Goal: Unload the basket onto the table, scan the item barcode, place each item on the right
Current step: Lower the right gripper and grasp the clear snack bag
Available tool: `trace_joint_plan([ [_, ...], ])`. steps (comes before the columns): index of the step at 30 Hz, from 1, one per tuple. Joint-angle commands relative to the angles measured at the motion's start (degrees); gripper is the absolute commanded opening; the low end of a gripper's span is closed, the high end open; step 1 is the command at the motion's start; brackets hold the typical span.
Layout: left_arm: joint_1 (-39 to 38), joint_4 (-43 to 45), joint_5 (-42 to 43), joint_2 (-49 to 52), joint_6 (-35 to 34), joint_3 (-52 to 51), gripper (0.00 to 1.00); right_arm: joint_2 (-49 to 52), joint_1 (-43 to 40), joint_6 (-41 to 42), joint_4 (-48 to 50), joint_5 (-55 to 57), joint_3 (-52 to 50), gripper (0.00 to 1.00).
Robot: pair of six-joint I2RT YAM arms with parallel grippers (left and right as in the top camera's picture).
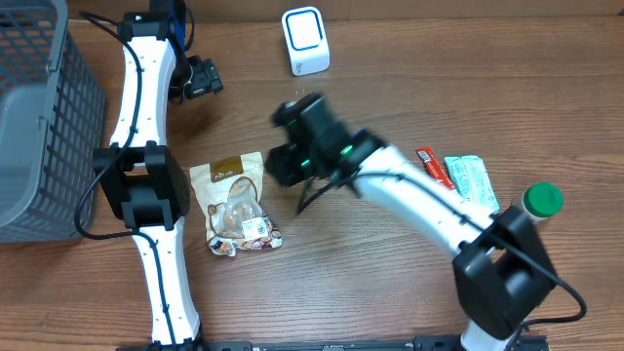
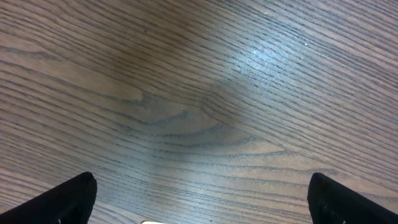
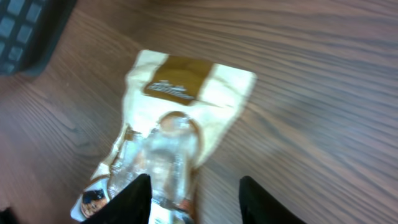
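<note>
Now R end effector (image 3: 194,200) hangs near the snack pouch (image 1: 234,200), fingers apart w/ nothing pinched; L end effector (image 2: 199,198) spread wide over table (image 2: 186,93).

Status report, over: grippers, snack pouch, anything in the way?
Left gripper open, empty. Right gripper open, empty, over snack pouch. Pouch flat on table, ungripped. Nothing blocking it.

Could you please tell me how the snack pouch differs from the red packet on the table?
The pouch is cream and brown with a clear window; the red packet is red. The pouch is much larger and wider; the red packet is a slim strip. The pouch lies by itself; the red packet lies beside a green-and-white packet. Both lie flat on the table.
</note>
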Motion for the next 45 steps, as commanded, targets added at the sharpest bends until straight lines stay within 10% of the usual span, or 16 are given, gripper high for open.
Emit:
trace_joint_plan([
  [1,-0.1,-0.1,-0.7,0.9,0.5,0.7,1.0,-0.7,4.8,1.5,1.6,13.5,-0.2,0.49],
  [33,-0.1,-0.1,-0.7,0.9,0.5,0.7,1.0,12.2,11.1,5.6,6.8,25.7,-0.2,0.56],
  [45,-0.1,-0.1,-0.7,0.9,0.5,0.7,1.0,12.2,9.5,5.6,10.2,13.5,-0.1,0.57],
])
